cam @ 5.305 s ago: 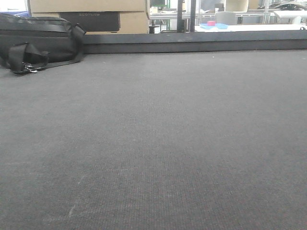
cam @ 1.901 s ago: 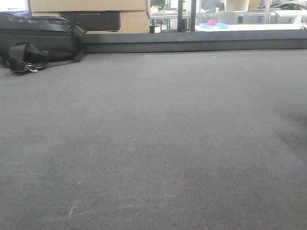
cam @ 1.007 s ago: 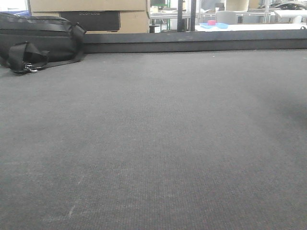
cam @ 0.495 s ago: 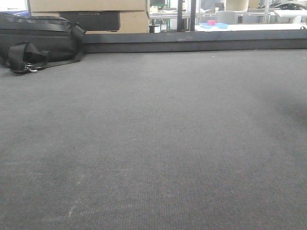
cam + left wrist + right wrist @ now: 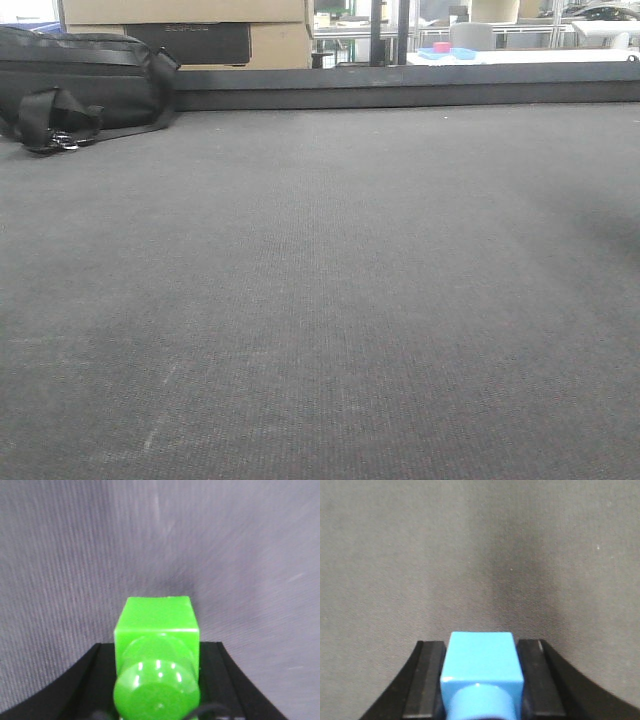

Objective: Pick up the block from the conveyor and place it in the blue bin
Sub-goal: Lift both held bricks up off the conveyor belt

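Note:
The conveyor [image 5: 320, 300] is a broad dark grey woven belt with a dark raised rail [image 5: 400, 95] along its far edge. No block or gripper shows in the front view. In the left wrist view my left gripper [image 5: 157, 646] is shut on a green block [image 5: 157, 620] with a round stud, held over the belt [image 5: 75, 540]. In the right wrist view my right gripper [image 5: 481, 643] is shut on a blue block [image 5: 481, 660] between its black fingers [image 5: 430, 675], also over the belt [image 5: 395, 555]. I see no blue bin near the arms.
A black bag with straps [image 5: 80, 85] lies at the belt's far left. Cardboard boxes [image 5: 260, 35] stand behind the rail. Far behind, a small blue tray with a pink object [image 5: 447, 50] sits on a white table.
A faint shadow has come onto the belt's right edge in the front view since the oldest frame. The bag, boxes and rail have not moved.

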